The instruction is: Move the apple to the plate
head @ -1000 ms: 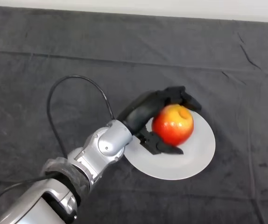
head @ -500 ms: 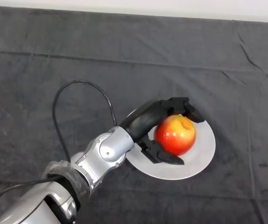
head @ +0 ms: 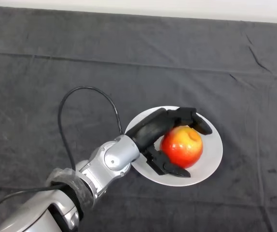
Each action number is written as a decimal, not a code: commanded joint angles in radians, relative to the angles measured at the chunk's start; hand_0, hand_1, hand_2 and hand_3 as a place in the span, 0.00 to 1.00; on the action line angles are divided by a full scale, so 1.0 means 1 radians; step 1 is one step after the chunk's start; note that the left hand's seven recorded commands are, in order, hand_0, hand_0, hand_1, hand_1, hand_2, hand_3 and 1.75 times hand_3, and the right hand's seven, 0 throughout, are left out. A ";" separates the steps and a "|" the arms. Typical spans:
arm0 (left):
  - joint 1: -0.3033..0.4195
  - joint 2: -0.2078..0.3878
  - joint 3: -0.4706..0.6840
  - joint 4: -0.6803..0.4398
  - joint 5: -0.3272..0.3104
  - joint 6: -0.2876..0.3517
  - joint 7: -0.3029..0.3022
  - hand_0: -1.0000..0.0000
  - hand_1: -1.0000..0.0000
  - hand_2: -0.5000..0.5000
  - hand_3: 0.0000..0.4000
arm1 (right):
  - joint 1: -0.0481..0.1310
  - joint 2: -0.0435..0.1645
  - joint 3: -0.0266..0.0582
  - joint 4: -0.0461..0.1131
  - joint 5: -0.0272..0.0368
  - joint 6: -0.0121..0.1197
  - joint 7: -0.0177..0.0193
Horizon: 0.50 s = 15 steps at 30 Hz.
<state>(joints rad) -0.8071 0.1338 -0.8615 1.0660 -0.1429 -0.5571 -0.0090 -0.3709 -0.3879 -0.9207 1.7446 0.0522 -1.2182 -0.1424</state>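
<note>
Since the earlier frames, our robot hand and the apple have dropped lower and slightly toward the near edge, so more of the white plate now shows above and to the right of the fruit. From the head view, we see our fingers arched over the apple's far side and our thumb tucked against its near side, so we hold the apple in a curled grip. It sits over the plate's middle, apparently resting on it. Our silver-grey arm reaches in from the lower left across the dark-clothed counter.
</note>
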 commanded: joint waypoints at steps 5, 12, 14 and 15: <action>-0.008 0.008 -0.033 0.020 -0.026 0.017 -0.014 1.00 1.00 0.50 0.00 | 0.114 0.140 -0.0104 0.098 -0.0032 0.070 -0.0023; -0.032 0.018 -0.022 0.026 -0.045 0.020 -0.035 1.00 1.00 0.50 0.00 | 0.114 0.140 -0.0107 0.098 -0.0036 0.070 -0.0024; -0.043 0.026 -0.010 0.027 -0.052 0.018 -0.043 1.00 1.00 0.50 0.00 | 0.114 0.140 -0.0108 0.098 -0.0037 0.070 -0.0024; -0.048 0.030 -0.002 0.028 -0.055 0.015 -0.046 1.00 1.00 0.50 0.00 | 0.114 0.140 -0.0109 0.098 -0.0038 0.070 -0.0024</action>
<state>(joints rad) -0.8085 0.1461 -0.8636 1.0680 -0.1882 -0.5486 -0.0461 -0.3713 -0.3881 -0.9207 1.7448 0.0522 -1.2182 -0.1424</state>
